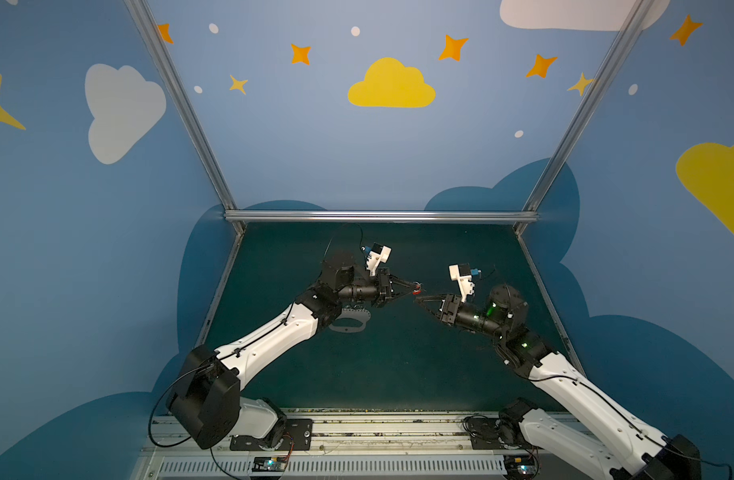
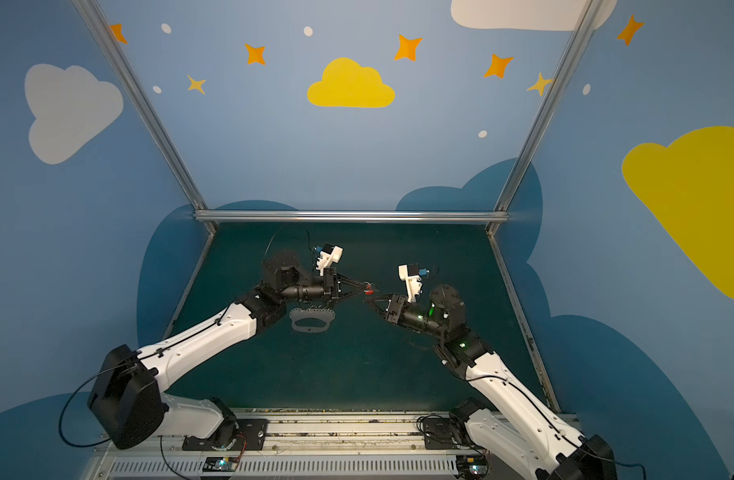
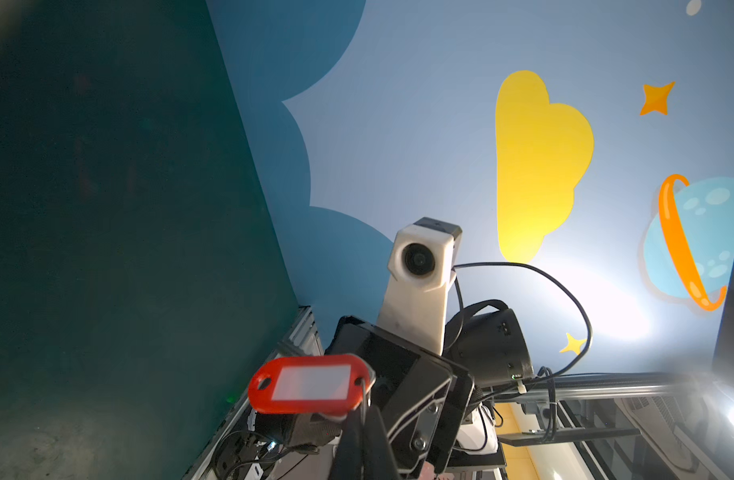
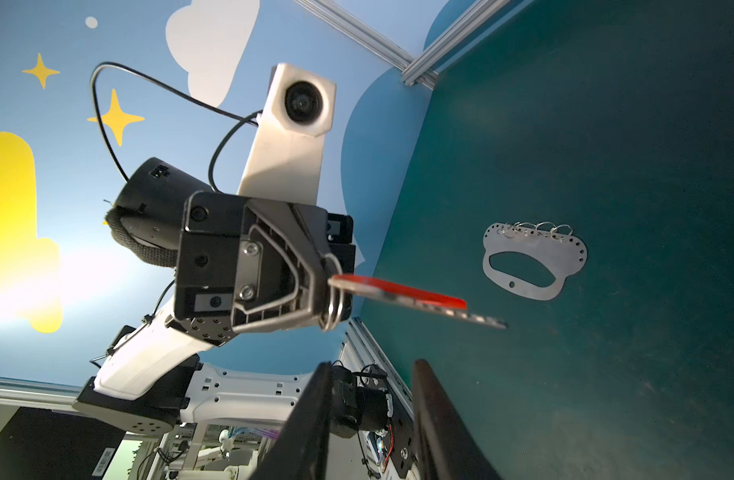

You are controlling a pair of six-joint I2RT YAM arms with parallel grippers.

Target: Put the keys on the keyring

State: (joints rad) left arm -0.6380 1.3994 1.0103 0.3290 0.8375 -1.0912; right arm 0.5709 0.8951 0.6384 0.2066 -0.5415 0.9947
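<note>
My left gripper (image 1: 417,287) (image 3: 363,415) is shut on a silver split ring (image 4: 334,300) that carries the keys: a red tag (image 3: 311,384) (image 4: 406,291) and a silver key (image 4: 481,319) beneath it, both sticking out level from the fingertips, above the mat. My right gripper (image 1: 417,300) (image 4: 371,365) faces it tip to tip, just short of the tag, open with nothing between its fingers. Several thin wire keyrings (image 4: 535,228) hang along the rim of a flat grey holed plate (image 4: 535,257) (image 2: 311,320) that lies on the mat under the left wrist.
The dark green mat (image 1: 398,365) is boxed in by aluminium rails (image 1: 377,216) and blue painted walls. Both arm bases sit on the front rail (image 1: 377,432). In the top left view the left forearm partly covers the plate.
</note>
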